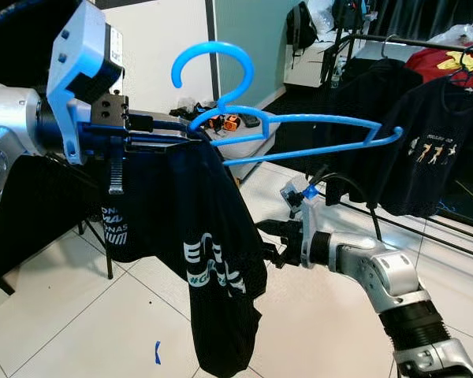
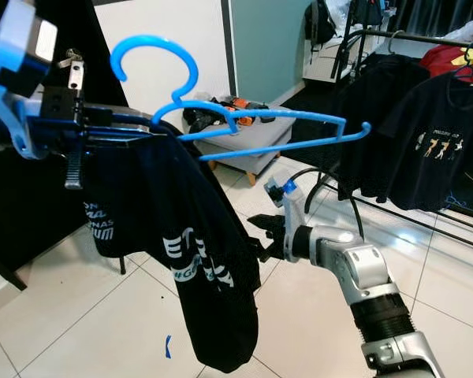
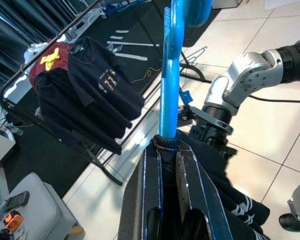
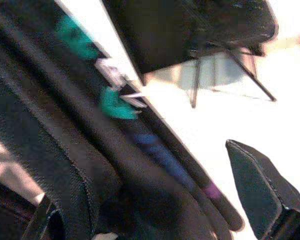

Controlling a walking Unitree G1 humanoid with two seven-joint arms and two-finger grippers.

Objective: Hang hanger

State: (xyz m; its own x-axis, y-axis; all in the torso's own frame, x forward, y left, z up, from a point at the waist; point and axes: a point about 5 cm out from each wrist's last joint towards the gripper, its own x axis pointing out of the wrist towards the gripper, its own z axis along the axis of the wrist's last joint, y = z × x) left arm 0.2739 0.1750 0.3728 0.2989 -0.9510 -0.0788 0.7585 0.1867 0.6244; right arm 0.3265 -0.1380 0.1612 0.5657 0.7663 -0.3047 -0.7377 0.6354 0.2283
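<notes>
The left gripper (image 1: 191, 135), raised close to the camera, has its two black fingers clamped together on one end of a blue hanger (image 1: 299, 130). A black T-shirt (image 1: 201, 244) with white lettering droops from that gripped end. The hanger's far arm juts bare into open air, its tip stopping short of the clothes rack (image 1: 410, 41) beyond, where dark shirts hang. Below, the right gripper (image 1: 270, 242) spreads its fingers apart against the shirt's edge. White tiled floor (image 1: 79, 315) lies underneath.
</notes>
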